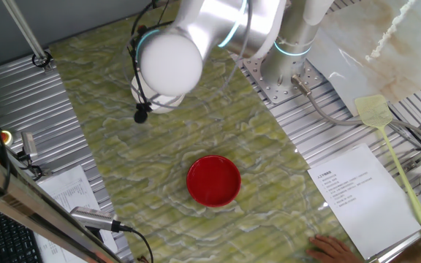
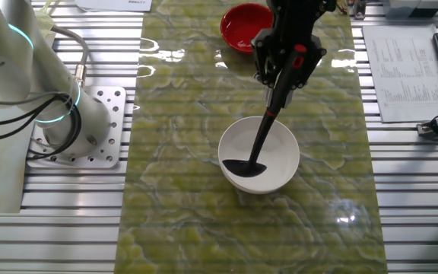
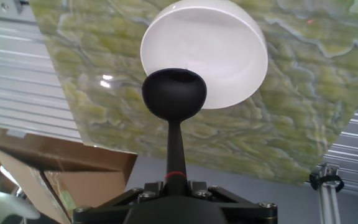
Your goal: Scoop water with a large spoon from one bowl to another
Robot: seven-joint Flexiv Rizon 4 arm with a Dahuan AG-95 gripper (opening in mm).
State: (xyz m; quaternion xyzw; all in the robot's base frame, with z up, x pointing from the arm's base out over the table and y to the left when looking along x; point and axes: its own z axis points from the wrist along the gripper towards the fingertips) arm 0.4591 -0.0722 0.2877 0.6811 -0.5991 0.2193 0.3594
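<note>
Hand view gives you the clearest look at the large spoon (image 3: 174, 93): its round black scoop sits in front of the lens, overlapping the near rim of the white bowl (image 3: 216, 50), and the thin handle runs straight back into the gripper (image 3: 174, 186), whose fingers are clamped on the handle's end just behind a thin red band. You cannot make out any water in the scoop or in the bowl from here; the white interior looks plain and smooth.

From the other fixed view, you see the large spoon (image 2: 261, 141) slanting down from the gripper (image 2: 287, 72), with the scoop low at the near-left rim of the white bowl (image 2: 280, 152). Whether it rests on the rim or sits just inside, you cannot tell. The red bowl (image 2: 243, 27) stands well apart from it, beyond the gripper, near the far end of the green marbled mat (image 2: 181, 190).

In one fixed view, you find the red bowl (image 1: 213, 180) alone on the mat (image 1: 123, 146), while the arm's big white joint (image 1: 170, 62) blocks the white bowl and most of the spoon. To the side, a printed sheet (image 1: 357, 193) lies on the ribbed metal table (image 1: 320, 146), a pale yellow fly swatter (image 1: 389, 146) lies beside it, and a person's fingers (image 1: 335, 248) show at the bottom edge.
</note>
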